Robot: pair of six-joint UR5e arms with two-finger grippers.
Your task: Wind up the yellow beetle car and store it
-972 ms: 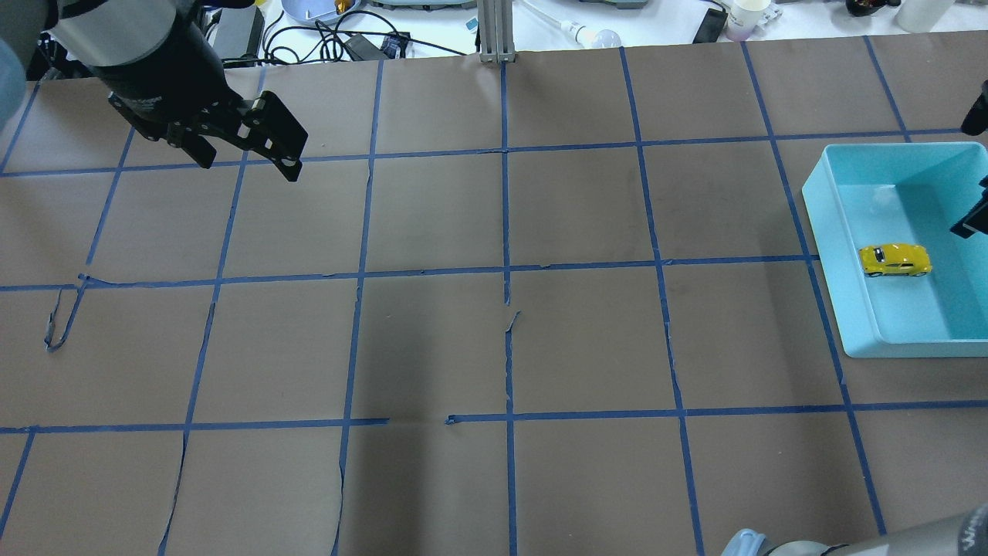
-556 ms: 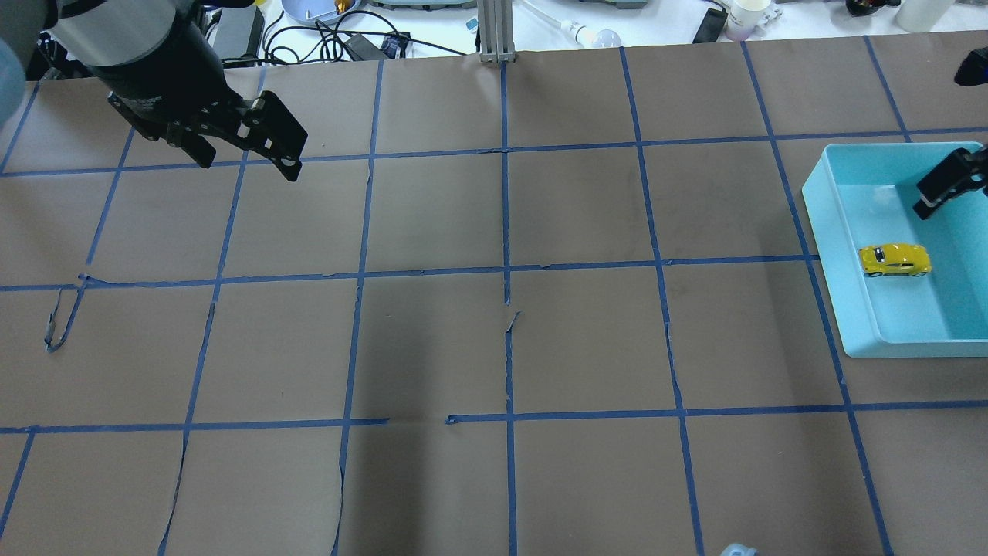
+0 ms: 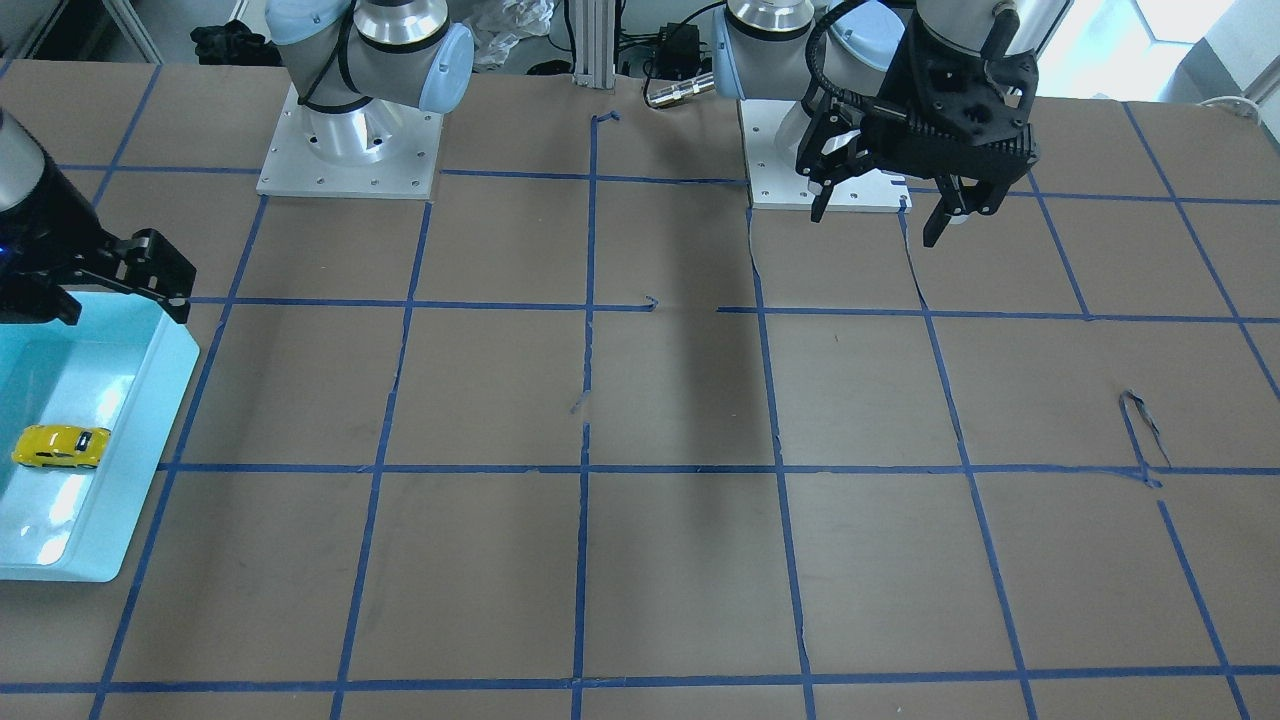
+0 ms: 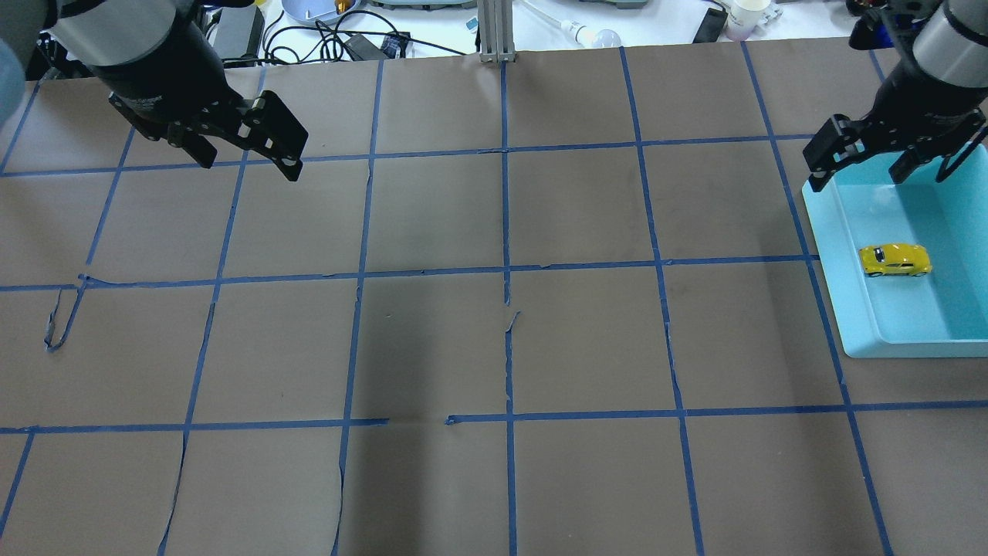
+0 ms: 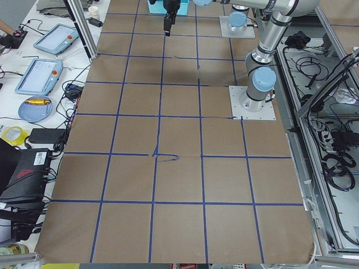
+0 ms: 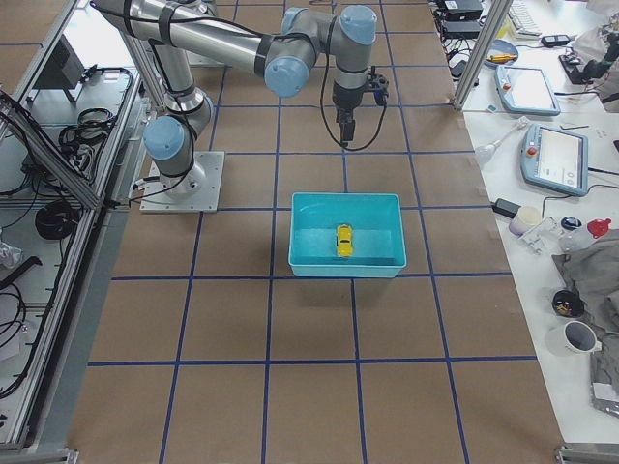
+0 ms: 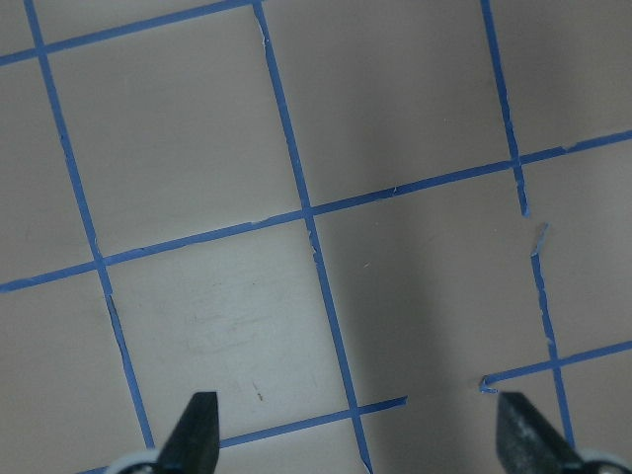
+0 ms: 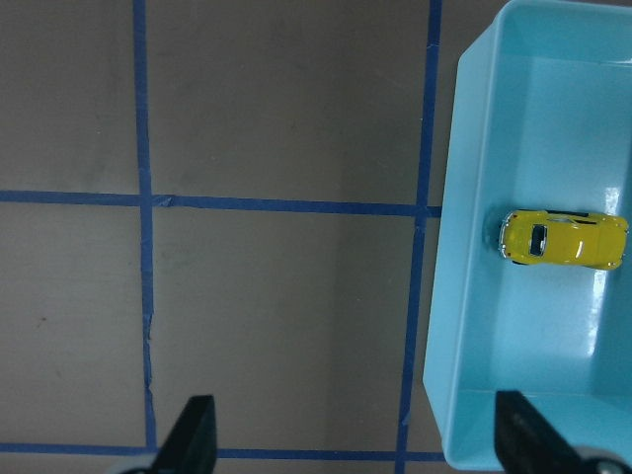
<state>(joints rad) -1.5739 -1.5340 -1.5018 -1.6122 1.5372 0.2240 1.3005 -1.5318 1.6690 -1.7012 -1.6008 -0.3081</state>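
Observation:
The yellow beetle car (image 4: 895, 260) lies inside a light-blue bin (image 4: 830, 255) at the table's right end. It also shows in the front view (image 3: 60, 446), the right side view (image 6: 343, 240) and the right wrist view (image 8: 564, 239). My right gripper (image 4: 857, 177) is open and empty. It hangs above the bin's far left corner, apart from the car, and also shows in the front view (image 3: 120, 310). My left gripper (image 4: 251, 166) is open and empty, high over the far left of the table, and its fingertips (image 7: 197, 434) frame bare paper.
Brown paper with a blue tape grid covers the table. An aluminium post (image 4: 494, 31) stands at the far edge. Cables, a bowl (image 4: 316, 9) and a cup (image 4: 747, 17) lie beyond it. Loose torn tape (image 4: 62, 316) curls at the left.
My right gripper has come in from the right edge and moved toward the far left corner of the bin. The car and my left gripper have not moved.

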